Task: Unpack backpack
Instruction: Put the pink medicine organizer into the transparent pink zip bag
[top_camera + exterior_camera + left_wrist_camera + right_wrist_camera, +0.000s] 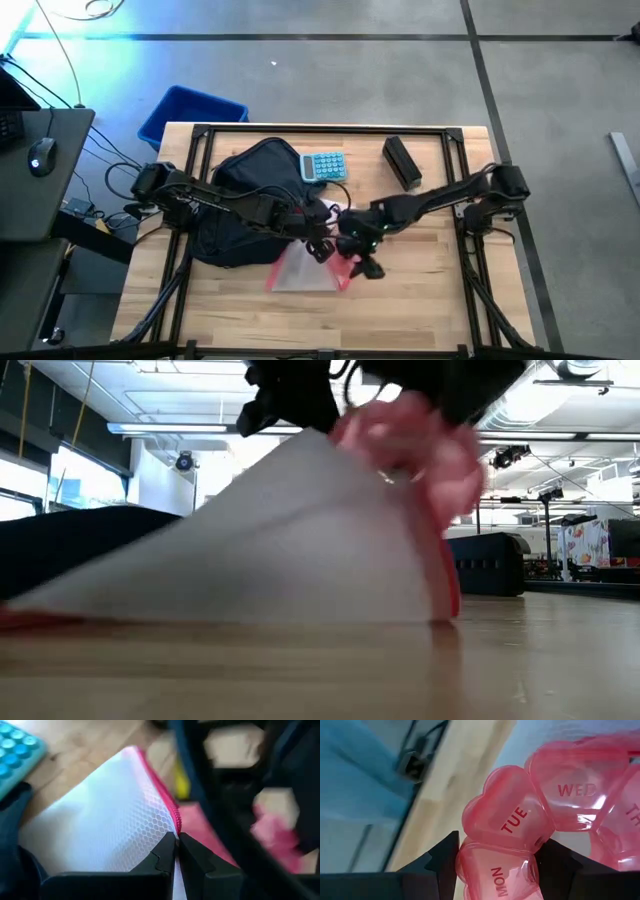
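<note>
- Backpack [240, 205] sits on the left half of the table [430, 310], slumped, w/ our left arm reaching across it toward centre.
- Left gripper [176, 851] is just right of the bag: fingers nearly closed, pinching the red-zipped edge of a white mesh pouch [305, 268] held up with only its lower end down at the wood beside the bag. So the pouch looks out of the bag, or close to it.
- Teal calculator [324, 166] rests at the bag's far edge, touching or nearly so; we count it as unpacked already.
- Right gripper [497, 865] is mid-table over the pouch's right end, fingers spread around a pink heart-shaped weekly pill organiser [540, 815] and gripping its MON cell. Item is lifted, not set down yet.
- Black box [401, 161] lies further right near the far edge, apart from the rest.
- Progress est.: well underway. Whether anything's left inside the bag, we can't tell. Remaining: place the pouch & organiser, then check the bag.
</note>
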Controlling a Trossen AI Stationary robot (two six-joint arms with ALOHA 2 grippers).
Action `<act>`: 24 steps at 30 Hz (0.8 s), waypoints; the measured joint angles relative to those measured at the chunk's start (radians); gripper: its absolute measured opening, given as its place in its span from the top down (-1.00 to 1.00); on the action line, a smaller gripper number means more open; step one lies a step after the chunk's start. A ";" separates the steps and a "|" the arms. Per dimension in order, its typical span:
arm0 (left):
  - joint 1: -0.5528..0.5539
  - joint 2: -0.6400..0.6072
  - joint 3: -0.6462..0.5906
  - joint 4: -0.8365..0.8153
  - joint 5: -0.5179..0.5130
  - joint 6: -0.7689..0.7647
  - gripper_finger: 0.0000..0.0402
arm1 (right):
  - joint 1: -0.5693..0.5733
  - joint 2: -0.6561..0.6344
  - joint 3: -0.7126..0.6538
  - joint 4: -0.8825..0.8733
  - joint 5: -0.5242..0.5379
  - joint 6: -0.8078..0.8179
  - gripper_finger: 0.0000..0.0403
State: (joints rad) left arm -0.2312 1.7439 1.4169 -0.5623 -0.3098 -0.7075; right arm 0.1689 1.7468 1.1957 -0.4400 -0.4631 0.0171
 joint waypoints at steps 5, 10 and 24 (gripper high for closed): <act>-0.017 0.000 -0.001 -0.037 0.063 0.032 1.00 | -0.026 0.084 0.000 0.068 0.182 -0.003 0.09; -0.031 0.001 -0.001 -0.085 0.094 0.038 1.00 | -0.056 0.155 0.000 0.182 0.214 -0.005 0.09; -0.033 -0.004 0.002 -0.196 0.116 -0.005 1.00 | -0.065 0.223 -0.003 0.487 0.400 0.053 -0.52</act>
State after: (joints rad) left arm -0.2638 1.7401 1.4185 -0.7579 -0.1933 -0.7125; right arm 0.1043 1.9694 1.1931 0.0475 -0.0628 0.0698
